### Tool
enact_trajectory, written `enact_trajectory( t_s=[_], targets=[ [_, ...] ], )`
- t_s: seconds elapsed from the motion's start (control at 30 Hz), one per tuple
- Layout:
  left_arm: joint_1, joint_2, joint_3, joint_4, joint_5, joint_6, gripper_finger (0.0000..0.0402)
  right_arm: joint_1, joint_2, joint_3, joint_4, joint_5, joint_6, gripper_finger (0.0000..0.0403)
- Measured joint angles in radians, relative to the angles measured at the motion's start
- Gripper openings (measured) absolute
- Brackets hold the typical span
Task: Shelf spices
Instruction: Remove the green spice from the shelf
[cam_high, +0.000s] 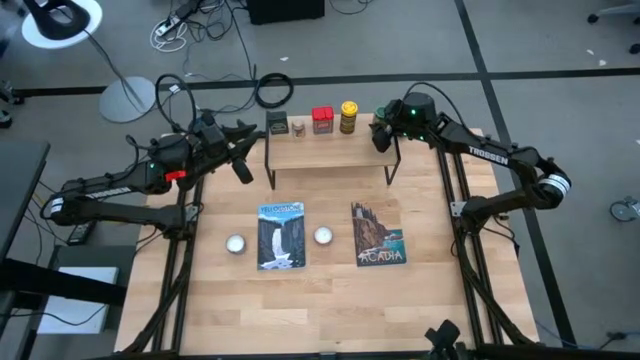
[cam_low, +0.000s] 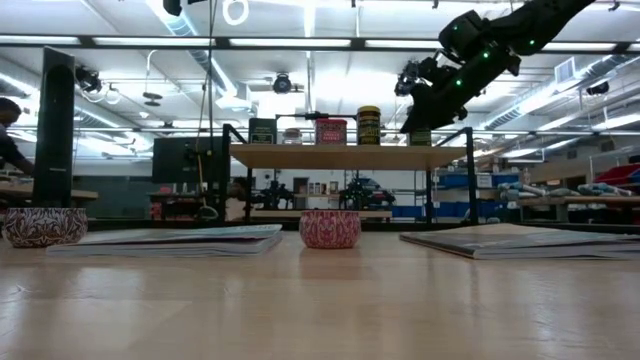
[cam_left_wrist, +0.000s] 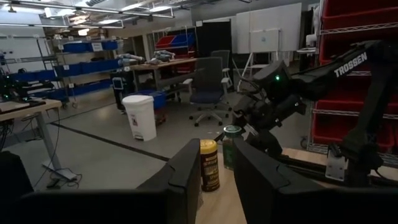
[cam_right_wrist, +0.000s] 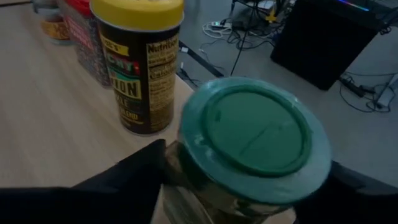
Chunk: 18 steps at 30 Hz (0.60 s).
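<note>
Standing upright on the shelf (cam_high: 330, 152), green jar (cam_right_wrist: 255, 140) shows a round lid.

Near me, I see two picture books (cam_high: 281, 236) (cam_high: 377, 233) lying flat, a short patterned tin (cam_high: 236, 243) (cam_high: 322, 236) beside each.

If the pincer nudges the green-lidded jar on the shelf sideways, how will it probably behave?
The green-lidded glass-like jar looks rigid, so it should not deform. It is upright and taller than wide, so a high push may tip it. It stands near the end of the light wooden shelf board, so it might slide off.
</note>
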Motion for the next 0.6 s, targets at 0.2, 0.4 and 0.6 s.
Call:
enact_trajectory(
  t_s=[0.2,0.4,0.6],
  targets=[
    [0.0,0.0,0.0,-0.013,0.0,0.003,0.0097,0.005,-0.035,0.0,-0.007,0.002,-0.001,0.025],
    [0.0,0.0,0.0,-0.058,0.0,0.003,0.0097,0.041,-0.101,0.0,-0.009,-0.004,0.058,0.0249],
    [0.0,0.0,0.0,-0.098,0.0,-0.001,0.0097,0.176,-0.197,0.0,-0.023,-0.042,0.165,0.024]
  ],
)
